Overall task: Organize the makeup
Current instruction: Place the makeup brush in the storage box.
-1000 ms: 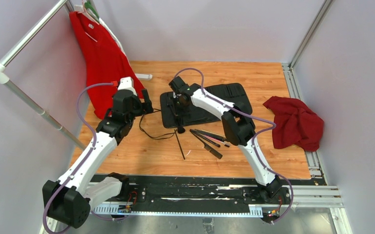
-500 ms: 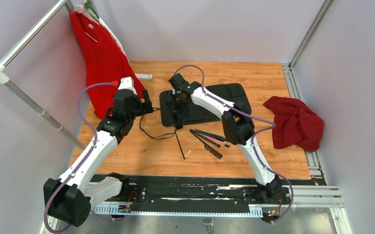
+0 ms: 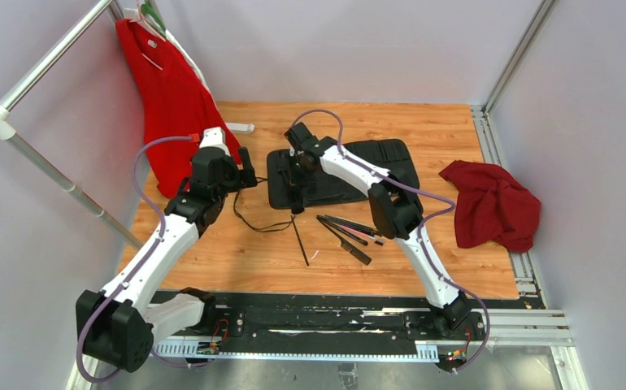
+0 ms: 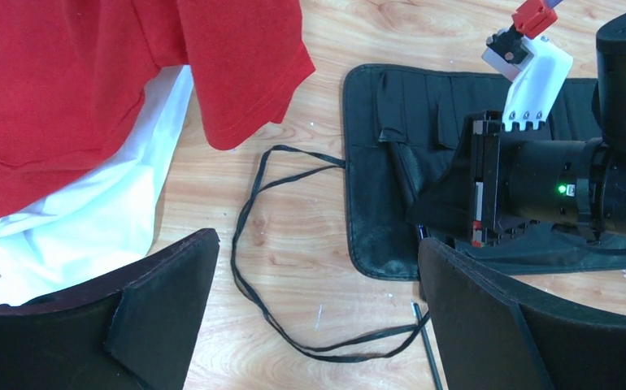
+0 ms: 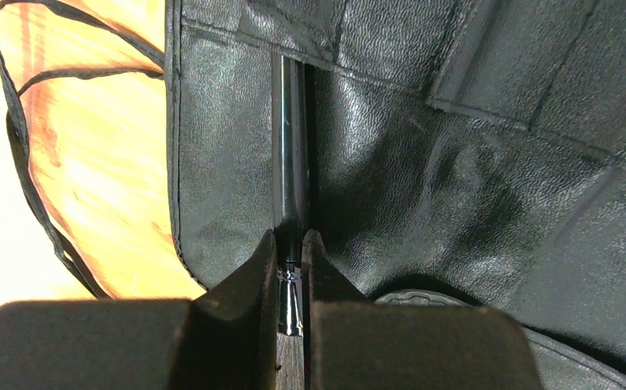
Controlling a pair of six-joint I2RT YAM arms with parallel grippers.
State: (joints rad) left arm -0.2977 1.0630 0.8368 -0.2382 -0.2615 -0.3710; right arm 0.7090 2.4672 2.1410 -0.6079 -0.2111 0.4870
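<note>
My right gripper [image 5: 290, 248] is shut on a thin black makeup brush [image 5: 288, 146]. Its handle runs up into a slot of the black roll-up case [image 5: 423, 162]. From above, that gripper [image 3: 297, 177] hangs over the case's left end [image 3: 281, 191], and the brush's end [image 3: 296, 207] sticks out toward the near edge. Several loose makeup tools [image 3: 346, 231] and one thin stick [image 3: 302, 241] lie on the wood in front of the case. My left gripper [image 3: 245, 174] is open and holds nothing. In its own view it [image 4: 318, 317] hovers above the looped cord [image 4: 249, 211], left of the case [image 4: 375, 162].
A red shirt [image 3: 167, 89] hangs from the rail [image 3: 41, 162] at the back left, draped over white fabric [image 4: 106, 211]. A crumpled red cloth [image 3: 493, 203] lies at the right. The black cord [image 3: 253, 221] loops on the wood between the two grippers.
My right gripper has pushed the brush a little farther from the near edge, into the case. The left arm has shifted slightly toward the case.
</note>
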